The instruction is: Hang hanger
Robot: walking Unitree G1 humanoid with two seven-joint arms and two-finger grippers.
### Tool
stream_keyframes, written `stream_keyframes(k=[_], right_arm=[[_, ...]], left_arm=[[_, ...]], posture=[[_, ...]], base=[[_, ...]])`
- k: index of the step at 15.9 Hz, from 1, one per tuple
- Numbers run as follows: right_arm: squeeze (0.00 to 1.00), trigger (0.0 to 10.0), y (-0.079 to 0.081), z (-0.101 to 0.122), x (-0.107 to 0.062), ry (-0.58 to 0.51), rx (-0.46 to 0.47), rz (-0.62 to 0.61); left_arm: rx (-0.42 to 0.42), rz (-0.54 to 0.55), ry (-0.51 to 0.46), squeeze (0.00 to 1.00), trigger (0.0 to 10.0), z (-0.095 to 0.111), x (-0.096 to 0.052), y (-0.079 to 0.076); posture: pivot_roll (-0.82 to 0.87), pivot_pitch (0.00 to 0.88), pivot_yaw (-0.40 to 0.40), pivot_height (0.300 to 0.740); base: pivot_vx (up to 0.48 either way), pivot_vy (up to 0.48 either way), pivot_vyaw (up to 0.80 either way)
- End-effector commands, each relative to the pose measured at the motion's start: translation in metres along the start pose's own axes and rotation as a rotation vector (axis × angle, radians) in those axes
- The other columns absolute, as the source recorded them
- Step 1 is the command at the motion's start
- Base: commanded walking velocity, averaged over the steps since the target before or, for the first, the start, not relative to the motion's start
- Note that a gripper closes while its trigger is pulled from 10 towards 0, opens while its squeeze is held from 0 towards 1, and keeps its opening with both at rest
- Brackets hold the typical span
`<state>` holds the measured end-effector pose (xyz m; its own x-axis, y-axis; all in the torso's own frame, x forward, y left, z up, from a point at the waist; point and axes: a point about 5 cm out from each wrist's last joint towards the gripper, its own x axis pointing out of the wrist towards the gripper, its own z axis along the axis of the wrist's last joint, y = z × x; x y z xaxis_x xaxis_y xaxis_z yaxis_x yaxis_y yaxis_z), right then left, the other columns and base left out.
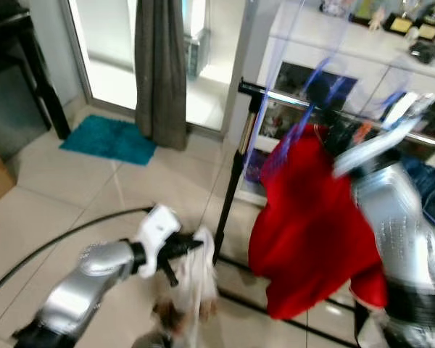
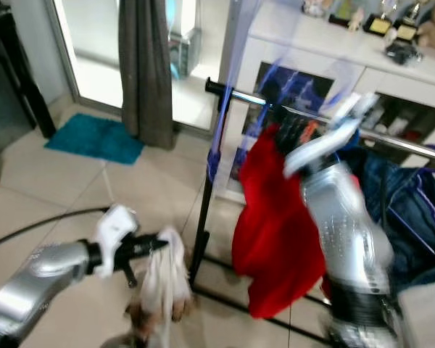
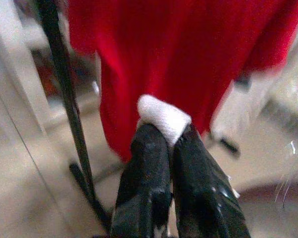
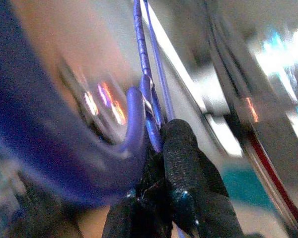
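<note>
A red garment hangs on the rack; a blue hanger is empty and is blurred with motion. My right gripper is raised, shut on the hanger just below its hook, close to the rack's metal rail. Whether the hook rests on the rail I cannot tell. The rail's black upright stands left of the red garment. Low on the left, my left gripper is shut on a white cloth that dangles toward the floor beside the upright's foot.
A navy garment hangs on the rail to the right. Behind the rack stands a white cabinet with trophies. A grey curtain, a teal mat and a black cable lie on the left over the tiled floor.
</note>
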<state>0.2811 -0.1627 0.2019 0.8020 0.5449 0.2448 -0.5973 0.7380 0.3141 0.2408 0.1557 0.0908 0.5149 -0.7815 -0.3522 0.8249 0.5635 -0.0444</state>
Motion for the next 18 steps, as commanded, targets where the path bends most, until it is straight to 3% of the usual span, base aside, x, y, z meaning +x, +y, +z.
stream_keyframes(k=[1, 3, 4, 5, 6, 7, 9, 10, 12, 13, 14, 16, 18], right_arm=[[0.0, 0.0, 0.004, -0.013, -0.012, 0.148, -0.116, 0.054], [0.0, 0.0, -0.008, -0.048, -0.042, 0.426, -0.279, 0.022], [0.0, 1.3, -0.017, -0.066, -0.054, 0.538, -0.344, -0.026], [0.0, 10.0, -0.028, -0.082, -0.06, 0.562, -0.3, -0.164], [0.0, 10.0, -0.032, -0.087, -0.062, 0.564, -0.28, -0.217], [0.0, 10.0, -0.037, -0.103, -0.07, 0.617, -0.262, -0.289], [0.0, 10.0, -0.033, -0.124, -0.088, 0.739, -0.253, -0.315], [0.0, 10.0, -0.034, -0.134, -0.098, 0.778, -0.225, -0.392], [0.0, 10.0, -0.034, -0.143, -0.105, 0.789, -0.19, -0.463], [0.0, 10.0, -0.035, -0.148, -0.109, 0.813, -0.223, -0.487], [0.0, 10.0, -0.035, -0.149, -0.112, 0.844, -0.245, -0.492], [0.0, 10.0, -0.035, -0.146, -0.113, 0.799, -0.225, -0.505], [0.0, 10.0, -0.032, -0.147, -0.119, 0.801, -0.212, -0.492]], left_arm=[[0.003, -0.014, -0.093, 0.0, 0.0, 0.021, -0.008, -0.003], [-0.024, -0.018, -0.103, 0.0, 0.0, 0.025, -0.021, -0.007], [-0.033, 0.014, -0.086, 0.0, 0.0, 0.022, -0.024, -0.007], [-0.053, 0.072, -0.066, 0.0, 0.0, 0.015, -0.02, -0.004], [-0.06, 0.09, -0.059, 0.0, 0.0, 0.013, -0.018, -0.004], [-0.084, 0.193, -0.037, 0.0, 10.0, 0.005, -0.006, 0.003], [-0.145, 0.319, -0.022, 0.0, 10.0, -0.003, 0.009, 0.01], [-0.143, 0.388, 0.011, 0.0, 10.0, -0.01, 0.013, 0.014], [-0.136, 0.432, 0.017, 0.0, 10.0, -0.015, 0.017, 0.016], [-0.155, 0.459, 0.024, 0.0, 10.0, -0.019, 0.019, 0.018], [-0.161, 0.45, 0.036, 0.0, 10.0, -0.019, 0.02, 0.018], [-0.132, 0.362, 0.042, 0.0, 10.0, -0.021, 0.022, 0.011], [-0.141, 0.353, 0.049, 0.0, 10.0, -0.025, 0.021, 0.009]], posture=[[-0.04, 0.0, -0.105, 0.74], [-0.04, 0.0, -0.103, 0.74], [-0.04, 0.0, -0.107, 0.74], [-0.03, 0.0, -0.109, 0.74], [-0.03, 0.0, -0.109, 0.74], [-0.03, 0.0, -0.095, 0.74], [-0.04, 0.0, -0.081, 0.74], [-0.04, 0.0, -0.079, 0.74], [-0.05, 0.0, -0.067, 0.74], [-0.05, 0.0, -0.062, 0.74], [-0.07, 0.0, -0.039, 0.74], [-0.08, 0.0, -0.029, 0.74], [-0.09, 0.0, -0.023, 0.74]], base=[[0.0, 0.0, 0.0], [0.0, 0.0, 0.0], [0.0, 0.0, 0.0], [0.0, 0.0, 0.0], [0.0, 0.0, 0.0], [0.0, 0.0, 0.0], [0.0, 0.0, 0.0], [0.0, 0.0, -0.8], [0.0, 0.0, -0.8], [0.0, 0.0, -0.8], [0.0, 0.0, -0.8], [0.0, 0.0, -0.78], [0.0, 0.0, -0.76]])
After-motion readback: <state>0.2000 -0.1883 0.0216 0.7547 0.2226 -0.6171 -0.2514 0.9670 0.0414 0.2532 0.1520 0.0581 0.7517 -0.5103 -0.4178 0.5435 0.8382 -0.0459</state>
